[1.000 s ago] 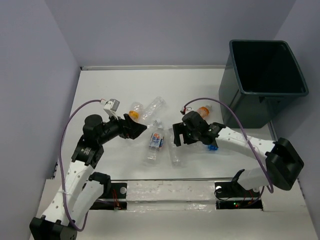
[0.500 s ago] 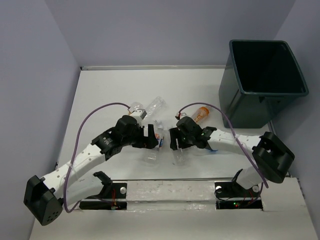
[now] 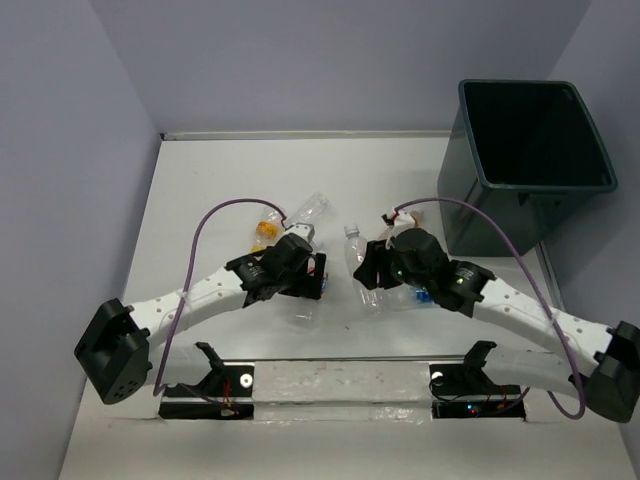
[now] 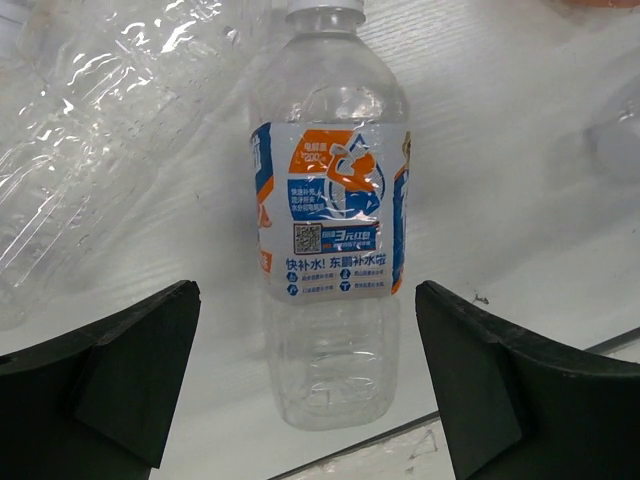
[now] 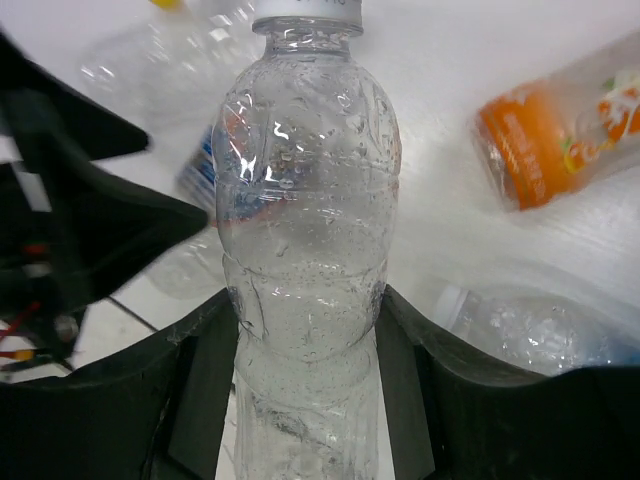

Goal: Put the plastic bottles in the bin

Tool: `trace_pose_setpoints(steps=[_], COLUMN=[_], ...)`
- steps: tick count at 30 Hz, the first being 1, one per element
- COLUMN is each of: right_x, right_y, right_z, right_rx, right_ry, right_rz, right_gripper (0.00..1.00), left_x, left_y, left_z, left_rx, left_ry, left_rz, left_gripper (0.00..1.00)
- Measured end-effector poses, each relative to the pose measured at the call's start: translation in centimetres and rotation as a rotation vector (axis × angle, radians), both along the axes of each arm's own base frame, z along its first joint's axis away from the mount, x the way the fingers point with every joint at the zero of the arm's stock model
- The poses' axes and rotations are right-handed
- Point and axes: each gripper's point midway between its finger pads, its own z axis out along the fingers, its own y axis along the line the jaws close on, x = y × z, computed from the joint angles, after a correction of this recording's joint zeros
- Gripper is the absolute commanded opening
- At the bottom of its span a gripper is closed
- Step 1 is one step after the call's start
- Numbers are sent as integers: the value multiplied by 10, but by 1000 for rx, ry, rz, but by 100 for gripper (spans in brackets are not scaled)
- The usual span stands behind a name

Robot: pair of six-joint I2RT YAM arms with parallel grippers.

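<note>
My right gripper [image 5: 305, 340] is shut on a clear plastic bottle [image 5: 305, 200] with a white cap, its fingers pressed against both sides of the body. From above, that bottle [image 3: 354, 252] sticks out to the left of the right gripper [image 3: 375, 272]. My left gripper [image 4: 306, 290] is open, its fingers either side of a blue-and-orange-labelled bottle [image 4: 330, 230] that lies on the table without touching it. In the top view the left gripper [image 3: 310, 275] covers most of that bottle [image 3: 303, 305]. The dark bin [image 3: 480, 215] stands at the far right, open side up.
An orange-labelled bottle [image 5: 560, 130] and a crumpled clear one [image 5: 540, 330] lie beside the held bottle. A yellow-capped bottle [image 3: 265, 228] and a clear bottle [image 3: 311, 211] lie behind the left gripper. The two grippers are close together mid-table.
The right gripper has closed on the clear bottle and raised its capped end. The left arm has swung right and down over the labelled bottle, jaws still open.
</note>
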Motion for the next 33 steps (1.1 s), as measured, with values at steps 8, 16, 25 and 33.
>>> trace_pose_setpoints(steps=[8,16,25,33], right_x=[17,49,83,180], right_y=[-18,-121,-286,-346], right_z=[181,365,429,339], right_rx=[202,136,-235,-472], right_ry=[-370,-878,-1057,-841], right_rz=[-57,-486,-1068,-1145], right_gripper=[28,23,23,95], left_x=[7,5,4,1], left_y=[-16,-21,-21,-32], left_z=[-6,-33,-42,20], left_rx=[53,161,195,-5], left_ry=[-24,-11,-10,-105], left_rz=[-4,-8,-2,-15], left_gripper=[99,94,57,56])
